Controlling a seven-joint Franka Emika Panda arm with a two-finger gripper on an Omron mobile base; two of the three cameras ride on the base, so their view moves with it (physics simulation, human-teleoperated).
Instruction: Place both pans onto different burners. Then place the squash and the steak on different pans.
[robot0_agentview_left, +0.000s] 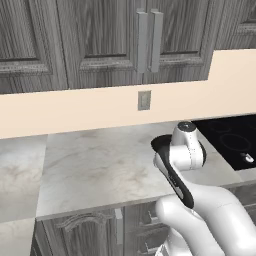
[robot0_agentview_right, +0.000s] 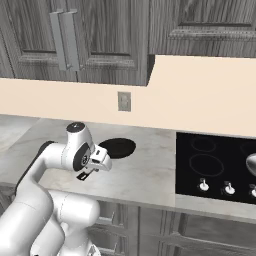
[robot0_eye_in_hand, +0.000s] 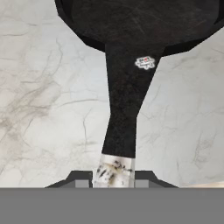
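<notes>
Grey wood-grain cabinets (robot0_agentview_right: 100, 35) were noted above a cream backsplash bearing one wall outlet (robot0_agentview_right: 124, 101). Pale marbled counter (robot0_agentview_left: 95, 165) was seen to run to a black glass cooktop (robot0_agentview_right: 215, 165) on the robot's right, with grey burner rings (robot0_agentview_right: 206, 165) and small white knobs (robot0_agentview_right: 203, 186) marked along its near edge.

Gripper (robot0_eye_in_hand: 114, 183) was recorded as nearly shut, its two dark fingertips (robot0_eye_in_hand: 79, 178) set on either side of the end of the black pan's handle (robot0_eye_in_hand: 121, 118). The handle's pale, speckled tip was seen between the fingertips, clamped there. In the hand view the handle ran straight away from the gripper to the round bowl of the black pan (robot0_eye_in_hand: 140, 19), which lay on the counter ahead.

From the right base view, the black pan (robot0_agentview_right: 118, 147) was noted just beyond the gripper (robot0_agentview_right: 100, 161), left of the cooktop and off the burners. A silver pan (robot0_agentview_right: 251, 164) was partly seen at the cooktop's right edge.
</notes>
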